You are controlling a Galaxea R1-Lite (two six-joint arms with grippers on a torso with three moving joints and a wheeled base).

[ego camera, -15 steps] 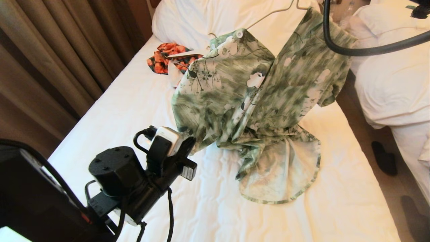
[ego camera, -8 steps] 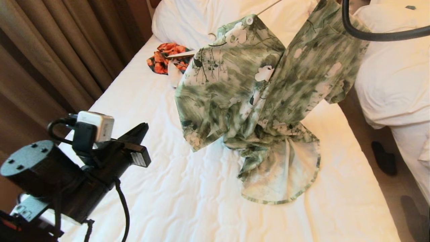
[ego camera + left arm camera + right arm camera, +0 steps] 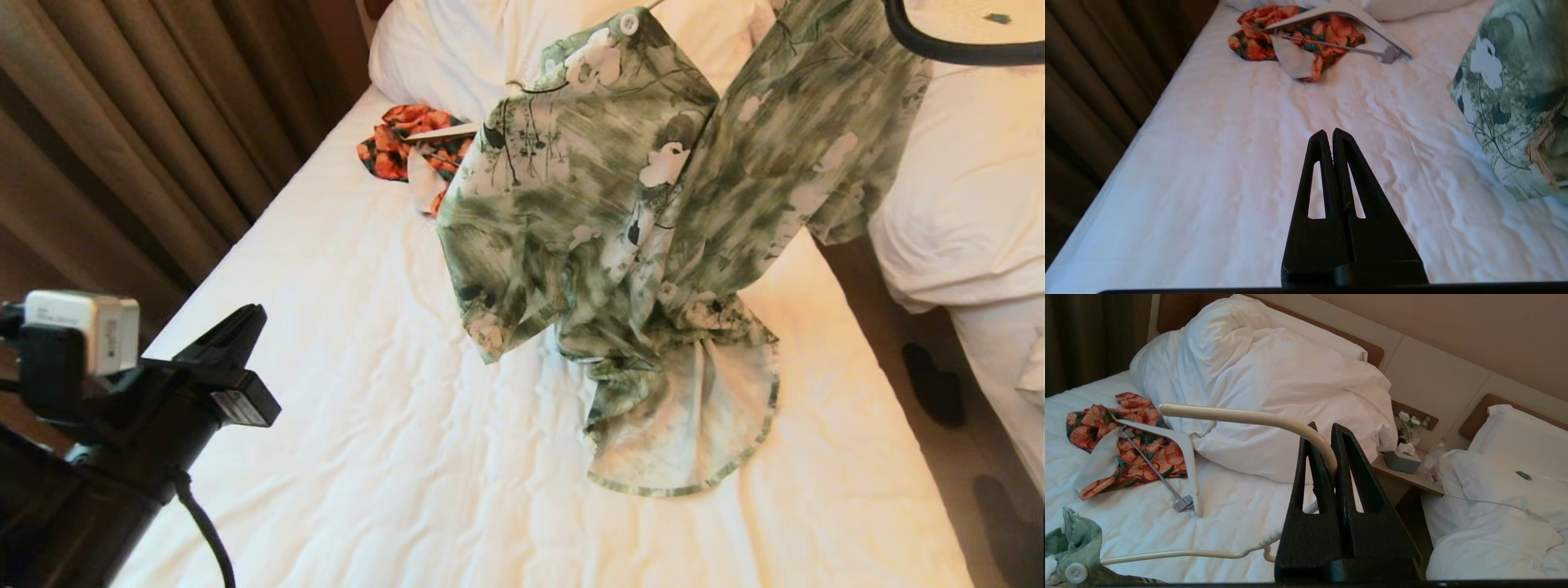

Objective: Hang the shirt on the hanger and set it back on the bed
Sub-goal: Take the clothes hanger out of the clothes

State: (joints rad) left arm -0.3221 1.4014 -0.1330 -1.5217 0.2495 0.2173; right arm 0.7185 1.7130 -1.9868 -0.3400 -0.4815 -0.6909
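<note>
Right wrist view: right end effector [image 3: 1323,435] clamped on hanger [image 3: 1249,416] hook, shirt [image 3: 645,212] draped below.

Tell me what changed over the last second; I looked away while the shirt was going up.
The right hand, shut on the hanger, raised the shirt higher; its hem still pools on the bed. The left hand, shut and empty, pulled back from the shirt toward the robot's left. The orange garment and white hanger stayed put.
</note>
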